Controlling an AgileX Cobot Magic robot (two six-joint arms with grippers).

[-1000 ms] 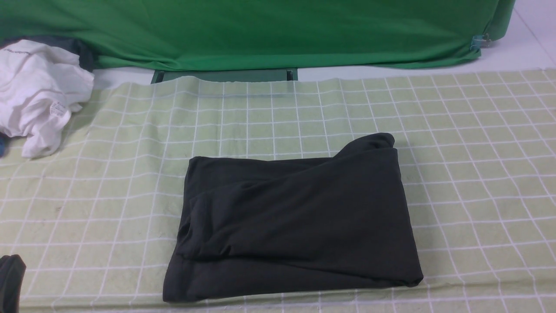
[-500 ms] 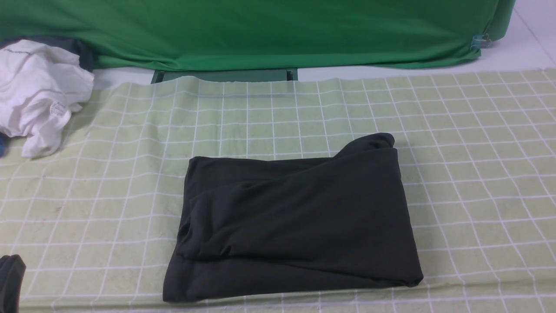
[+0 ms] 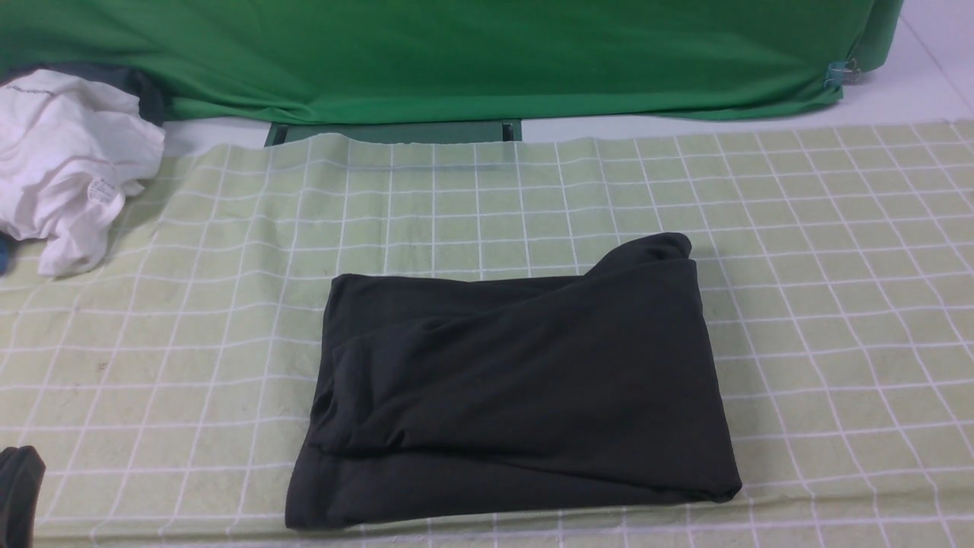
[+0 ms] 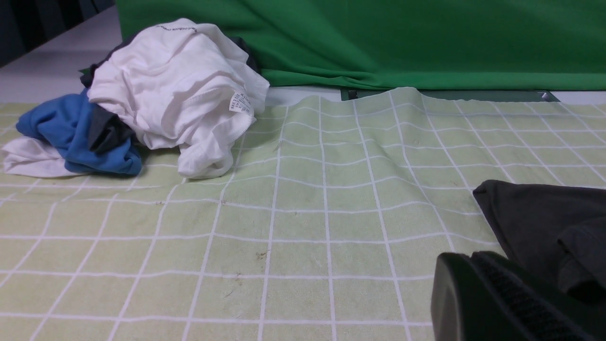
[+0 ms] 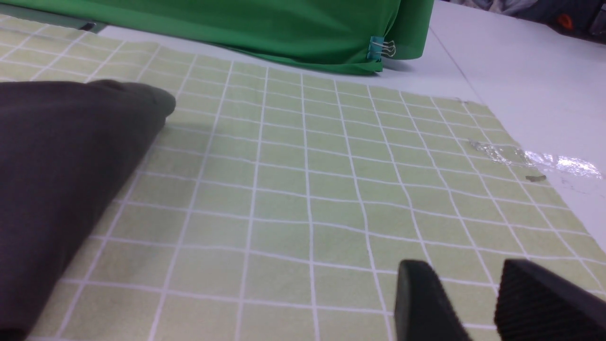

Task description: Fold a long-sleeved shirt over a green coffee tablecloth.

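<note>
Shirt (image 3: 517,388) folded on tablecloth (image 3: 822,251) — tools apart

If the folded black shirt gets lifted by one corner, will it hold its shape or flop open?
The long-sleeved shirt would probably flop: its layers lie soft and creased, with a loose bulge at the far right corner. The fold would likely slide apart, since nothing pins the layers. Pushed, it may drag and wrinkle the green coffee tablecloth rather than glide.

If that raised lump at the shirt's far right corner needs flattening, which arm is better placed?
Probably the right. Its end effector hangs with jaws apart beside the long-sleeved shirt, facing that raised corner across bare tablecloth. The left end effector, shut, sits at the shirt's opposite side.
</note>
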